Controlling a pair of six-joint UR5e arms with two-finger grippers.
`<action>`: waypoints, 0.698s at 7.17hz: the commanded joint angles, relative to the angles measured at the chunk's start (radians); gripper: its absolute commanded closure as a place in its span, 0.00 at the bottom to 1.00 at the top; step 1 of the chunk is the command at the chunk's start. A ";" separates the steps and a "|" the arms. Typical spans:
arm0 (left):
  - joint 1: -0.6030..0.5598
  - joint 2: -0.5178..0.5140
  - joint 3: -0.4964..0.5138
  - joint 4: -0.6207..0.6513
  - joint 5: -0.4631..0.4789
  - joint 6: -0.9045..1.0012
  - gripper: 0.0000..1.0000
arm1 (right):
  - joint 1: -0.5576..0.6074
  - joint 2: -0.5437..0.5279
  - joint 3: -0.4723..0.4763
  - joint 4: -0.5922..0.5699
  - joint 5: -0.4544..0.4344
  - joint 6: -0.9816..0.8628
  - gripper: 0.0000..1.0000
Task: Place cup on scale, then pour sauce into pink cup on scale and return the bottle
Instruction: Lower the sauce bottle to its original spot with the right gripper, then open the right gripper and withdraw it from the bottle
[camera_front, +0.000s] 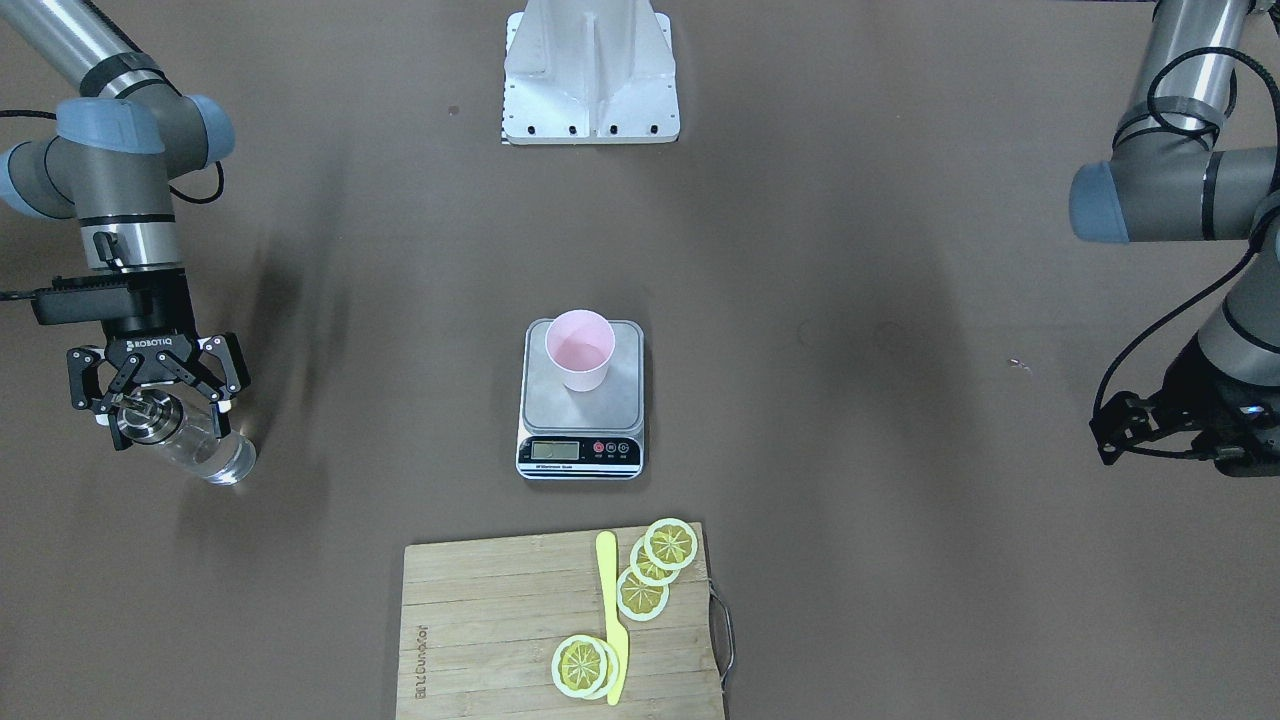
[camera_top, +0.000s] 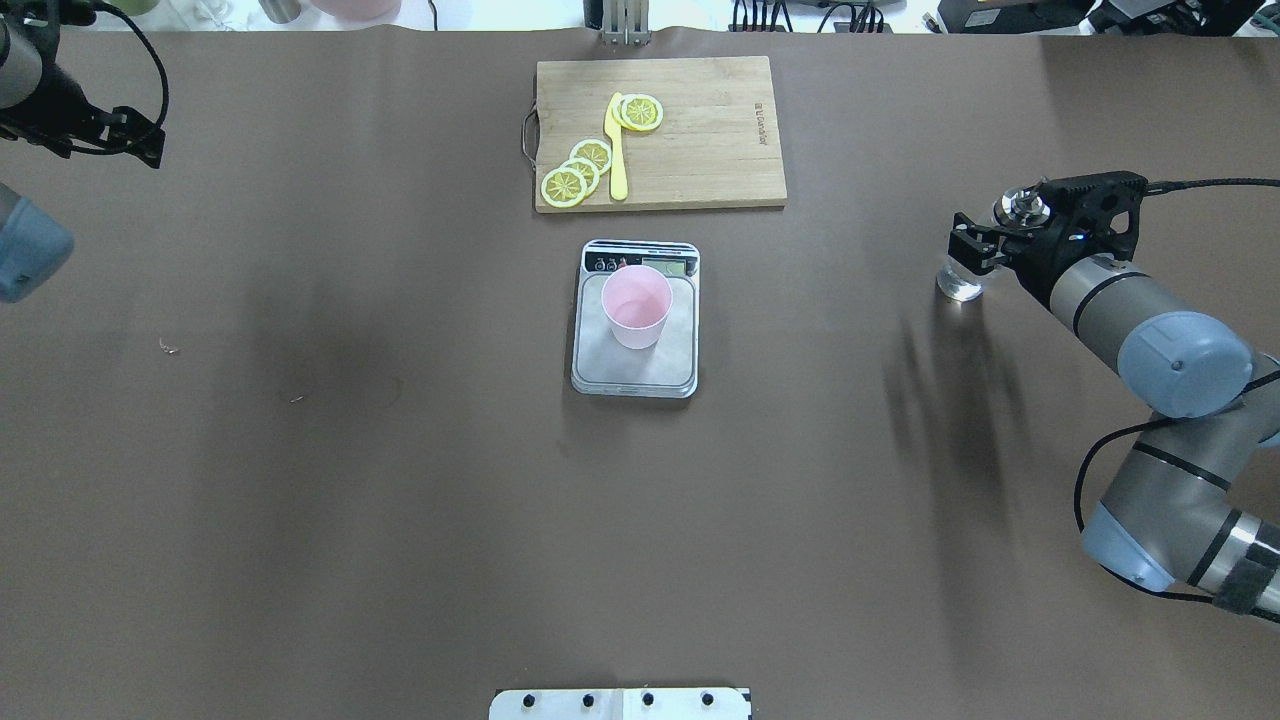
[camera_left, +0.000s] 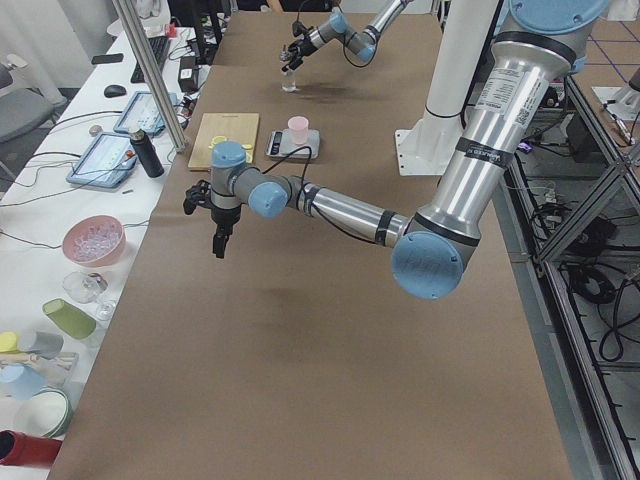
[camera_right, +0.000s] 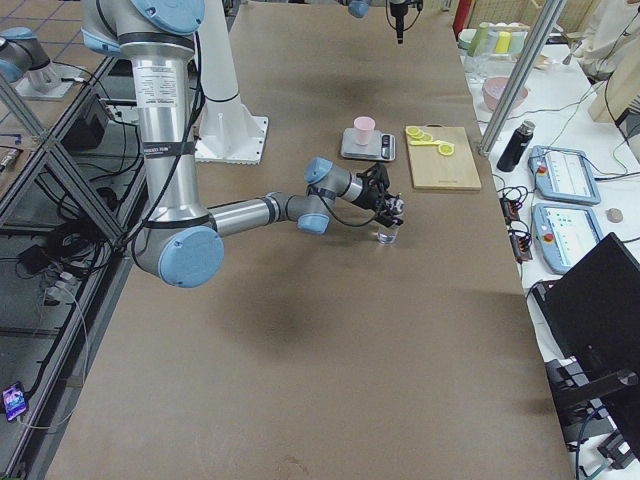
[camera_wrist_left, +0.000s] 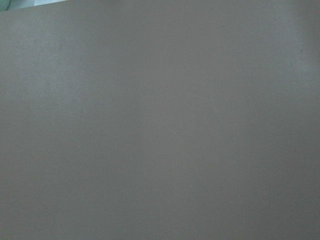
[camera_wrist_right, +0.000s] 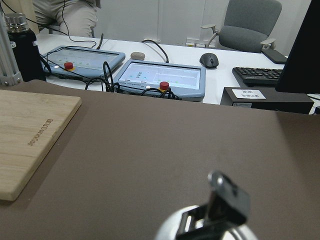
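Note:
The pale pink cup (camera_front: 580, 350) stands upright on the steel platform of the scale (camera_front: 560, 408) at mid-table. The clear glass bottle (camera_front: 205, 455), with clear sauce showing through the glass and a silver spout cap, stands on the table far out on my right side. My right gripper (camera_front: 163, 412) hangs over it, open, with its fingers spread on either side of the cap and not touching it. My left gripper (camera_front: 1102, 430) hovers open and empty over bare table on the opposite side; its wrist view shows only the brown surface.
A wooden cutting board (camera_front: 480, 620) with lemon slices and a yellow knife lies just beyond the scale on the operators' side. The white robot mount (camera_front: 590, 80) sits at the table's near edge. Tablets, a keyboard and cables lie past the far edge.

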 joint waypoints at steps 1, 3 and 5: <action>0.000 0.000 0.001 0.000 0.000 0.000 0.01 | -0.045 -0.102 0.107 0.005 -0.030 0.009 0.00; 0.000 0.003 0.001 -0.002 0.000 0.000 0.01 | -0.056 -0.232 0.263 -0.006 -0.022 0.018 0.00; 0.000 0.008 0.000 -0.003 0.000 0.002 0.01 | -0.050 -0.351 0.456 -0.073 0.028 0.018 0.00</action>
